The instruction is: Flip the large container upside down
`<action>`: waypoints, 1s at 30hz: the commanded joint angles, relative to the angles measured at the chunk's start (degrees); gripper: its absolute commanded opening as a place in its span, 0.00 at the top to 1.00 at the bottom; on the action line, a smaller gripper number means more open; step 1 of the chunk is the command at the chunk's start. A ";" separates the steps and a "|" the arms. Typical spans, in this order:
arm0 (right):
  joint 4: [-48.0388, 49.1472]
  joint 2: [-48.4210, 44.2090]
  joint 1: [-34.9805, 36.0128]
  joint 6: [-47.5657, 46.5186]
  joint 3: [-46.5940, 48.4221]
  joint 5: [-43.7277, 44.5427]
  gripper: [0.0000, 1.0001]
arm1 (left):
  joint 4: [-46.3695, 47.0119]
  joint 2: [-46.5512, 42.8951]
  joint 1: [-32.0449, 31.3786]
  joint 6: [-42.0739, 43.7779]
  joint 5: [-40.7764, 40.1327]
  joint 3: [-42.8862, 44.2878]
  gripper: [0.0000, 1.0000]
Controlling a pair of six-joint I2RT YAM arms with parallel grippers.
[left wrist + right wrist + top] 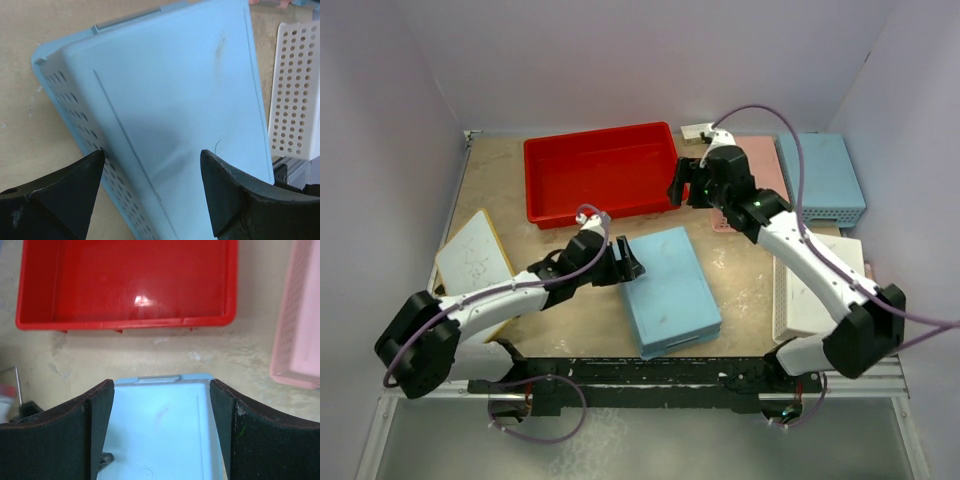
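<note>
1. resting open side up on the counter (745, 280), the large container (600, 175) is seen at the far middle; its rim is uppermost and its red floor is bare, so it has not been turned over.
2. the right hand (161, 385) is held just beside the container's right end in the top view; its fingers are spread wide and nothing is gripped between them; in the wrist view a strip of counter is seen between the fingertips and the red wall.
3. the left hand (151, 155) is placed at the left edge of a light-blue basket (670, 290), which lies bottom up in the middle of the counter; its fingers are spread wide and nothing is clamped; whether a fingertip touches the perforated wall cannot be told.
4. a pink basket (768, 160) is partly hidden under the right arm; a second light-blue basket (825, 178) is set just beside it at the far right; a white basket (798, 315) lies near the right edge.
5. a white board (472, 255) with a yellow edge is seen at the left, beside the left arm.
</note>
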 commanded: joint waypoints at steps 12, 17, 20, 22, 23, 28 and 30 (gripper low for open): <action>-8.09 -14.79 -0.14 -3.70 -0.25 19.14 0.18 | 19.11 27.53 -6.90 -1.11 9.52 19.77 0.25; -9.36 -16.73 -0.16 -3.91 -0.75 20.41 0.18 | 22.61 33.30 -8.55 -4.85 10.25 25.47 0.25; -9.97 -17.29 -0.15 -4.58 -0.75 21.42 0.18 | 20.62 32.35 -8.74 -3.78 9.15 25.95 0.26; -10.24 -17.63 -0.14 -5.01 -0.70 21.88 0.18 | 15.14 29.56 -8.74 -0.53 6.61 26.10 0.26; -10.18 -17.77 -0.14 -5.28 -0.78 22.08 0.17 | 12.51 28.45 -8.72 1.06 6.01 26.17 0.26; -9.32 -17.89 -0.14 -6.04 -1.51 22.69 0.17 | 4.33 25.06 -8.81 5.90 10.48 23.38 0.25; -9.18 -17.80 -0.14 -5.98 -1.75 22.50 0.17 | 4.47 23.93 -9.12 6.31 13.97 21.24 0.25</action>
